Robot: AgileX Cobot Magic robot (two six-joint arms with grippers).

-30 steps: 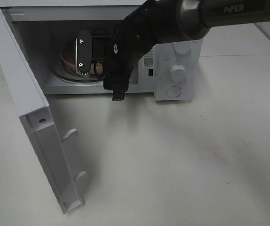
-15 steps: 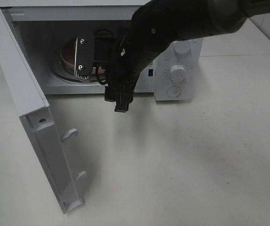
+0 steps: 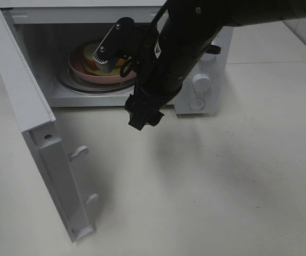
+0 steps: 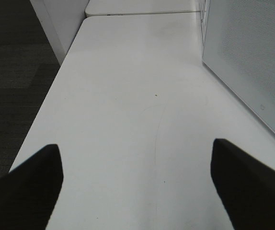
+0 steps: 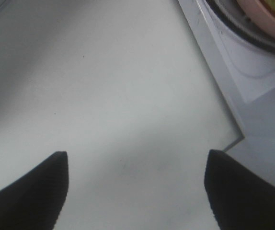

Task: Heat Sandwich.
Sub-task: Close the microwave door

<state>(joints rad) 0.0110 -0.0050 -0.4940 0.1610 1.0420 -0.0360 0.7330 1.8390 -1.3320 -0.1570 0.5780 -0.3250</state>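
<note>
The sandwich [image 3: 91, 58], white bread with a yellowish filling, lies on a round pink plate [image 3: 80, 68] on the glass turntable inside the open microwave [image 3: 35, 18]. My right gripper [image 3: 109, 60] hangs at the oven's opening, just above and in front of the plate. It is open and empty, and in the right wrist view [image 5: 137, 191] only bare table shows between its fingertips, with the plate's rim [image 5: 264, 13] at the corner. My left gripper [image 4: 137, 191] is open and empty over the table beside the microwave's side wall [image 4: 252, 57]. It does not show in the exterior high view.
The microwave door [image 3: 38, 133] stands swung wide open at the left, its latch hooks [image 3: 79, 152] pointing right. The control panel with knobs [image 3: 200, 82] is at the oven's right, partly behind my right arm [image 3: 179, 48]. White table [image 3: 206, 181] spreads in front.
My right gripper has risen and tilted at the oven's opening. The plate with the sandwich, mostly hidden behind it before, now shows on the turntable.
</note>
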